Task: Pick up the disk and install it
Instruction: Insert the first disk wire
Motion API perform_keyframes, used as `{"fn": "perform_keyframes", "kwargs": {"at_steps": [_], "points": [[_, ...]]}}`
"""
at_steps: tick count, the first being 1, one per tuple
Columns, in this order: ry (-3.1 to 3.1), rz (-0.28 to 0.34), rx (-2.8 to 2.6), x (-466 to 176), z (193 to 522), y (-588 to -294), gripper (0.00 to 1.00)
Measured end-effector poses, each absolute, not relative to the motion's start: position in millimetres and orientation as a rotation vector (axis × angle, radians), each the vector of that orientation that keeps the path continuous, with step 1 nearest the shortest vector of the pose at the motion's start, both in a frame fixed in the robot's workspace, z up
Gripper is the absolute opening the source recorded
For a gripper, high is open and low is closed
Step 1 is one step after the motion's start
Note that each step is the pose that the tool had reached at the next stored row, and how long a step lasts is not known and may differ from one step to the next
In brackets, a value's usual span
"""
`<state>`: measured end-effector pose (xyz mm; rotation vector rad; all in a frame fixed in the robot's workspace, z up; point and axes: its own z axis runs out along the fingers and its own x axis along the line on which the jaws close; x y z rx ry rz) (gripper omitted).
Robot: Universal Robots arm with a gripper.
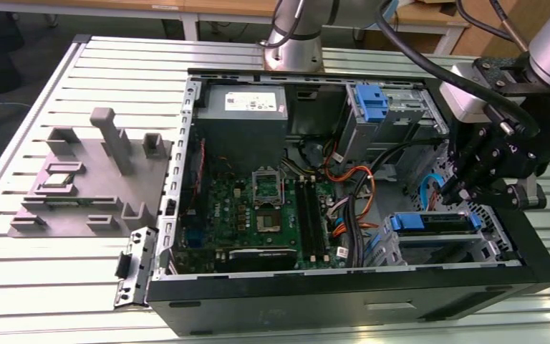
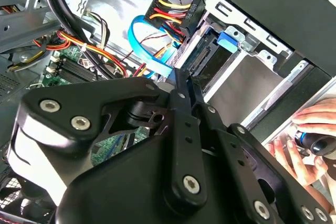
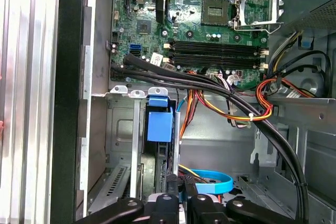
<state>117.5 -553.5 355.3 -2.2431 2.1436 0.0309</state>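
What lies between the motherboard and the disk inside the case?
Loose cables, orange, black and blue, lie between the motherboard and the disk, in the exterior view.

disk [image 1: 435, 223] | blue carrier frame, dark body | standing on edge, seated in the drive bay inside the case | exterior view: about 4 o'clock from picture centre | first wrist view: blue tab [image 3: 159, 125] facing out
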Motion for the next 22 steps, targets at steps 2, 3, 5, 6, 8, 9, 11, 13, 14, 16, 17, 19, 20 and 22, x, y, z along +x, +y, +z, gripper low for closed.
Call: {"fn": "perform_keyframes", "kwargs": {"at_steps": [2, 3, 5, 6, 8, 9, 11, 13, 14, 16, 17, 19, 20, 22], "points": [[2.144, 0.031, -2.243, 117.5, 355.3, -553.5, 0.16], [2.144, 0.031, -2.243, 117.5, 355.2, -553.5, 0.16], [2.144, 0.031, -2.243, 117.5, 355.2, -553.5, 0.16], [2.144, 0.031, -2.243, 117.4, 355.0, -553.9, 0.16], [2.143, 0.031, -2.243, 117.1, 355.1, -555.3, 0.16], [2.143, 0.029, -2.242, 116.7, 355.1, -556.4, 0.16], [2.142, 0.026, -2.241, 115.8, 354.5, -559.1, 0.16], [2.140, 0.023, -2.240, 115.0, 353.8, -562.5, 0.16], [2.139, 0.021, -2.239, 114.3, 353.2, -564.1, 0.16], [2.136, 0.018, -2.237, 112.7, 351.4, -565.7, 0.16], [2.134, 0.017, -2.236, 111.6, 350.6, -566.0, 0.16], [2.128, 0.015, -2.232, 109.4, 349.6, -566.4, 0.16], [2.125, 0.013, -2.231, 108.3, 348.9, -566.5, 0.16], [2.118, 0.009, -2.228, 106.3, 347.4, -566.7, 0.16]]}}
